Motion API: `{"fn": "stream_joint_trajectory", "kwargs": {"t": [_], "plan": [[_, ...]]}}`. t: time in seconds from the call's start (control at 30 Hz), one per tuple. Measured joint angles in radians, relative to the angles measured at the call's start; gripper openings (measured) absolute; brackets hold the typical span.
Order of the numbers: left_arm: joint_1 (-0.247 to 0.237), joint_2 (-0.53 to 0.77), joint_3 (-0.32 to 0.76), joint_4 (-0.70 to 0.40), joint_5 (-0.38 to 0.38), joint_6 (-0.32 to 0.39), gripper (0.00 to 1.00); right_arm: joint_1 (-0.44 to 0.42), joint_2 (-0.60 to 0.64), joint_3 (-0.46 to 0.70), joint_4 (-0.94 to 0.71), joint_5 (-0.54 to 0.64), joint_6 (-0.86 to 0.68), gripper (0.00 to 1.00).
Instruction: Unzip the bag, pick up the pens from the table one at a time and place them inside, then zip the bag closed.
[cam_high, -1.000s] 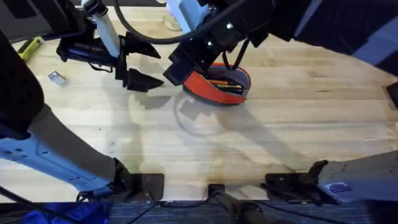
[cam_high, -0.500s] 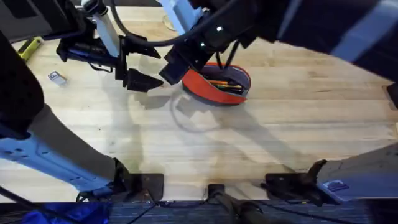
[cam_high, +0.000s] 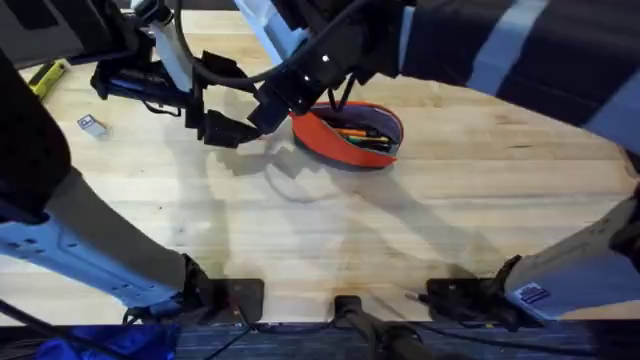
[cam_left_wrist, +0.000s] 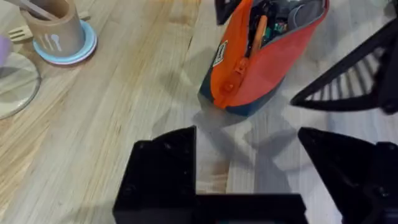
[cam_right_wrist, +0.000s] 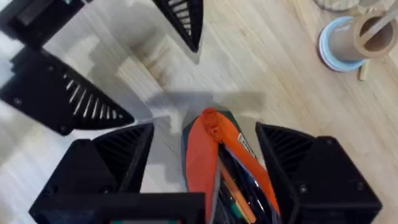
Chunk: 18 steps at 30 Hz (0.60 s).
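The bag (cam_high: 350, 135) lies unzipped on the counter (cam_high: 480, 200), pens (cam_high: 362, 133) inside. The right hand (cam_right_wrist: 205, 149) straddles its end, fingers wide. The left hand (cam_high: 222, 98), also wide, hovers just beside.

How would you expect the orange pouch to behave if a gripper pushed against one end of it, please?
The bag looks like soft fabric gaping open, so it would probably buckle rather than slide stiffly. It holds pens and stands on a narrow dark base, so it might tip. The right gripper straddles its end, fingers open.
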Motion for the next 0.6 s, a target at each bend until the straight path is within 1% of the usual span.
{"fn": "stream_joint_trajectory", "kwargs": {"t": [0.3,0.6], "plan": [[0.0,0.0,0.0,0.0,0.0,0.0,0.994,-0.023,0.081,0.0,0.017,0.0,0.0,0.996],[0.0,0.0,0.0,0.001,0.0,0.0,0.993,-0.064,0.106,0.0,0.032,0.001,0.0,0.996]]}}
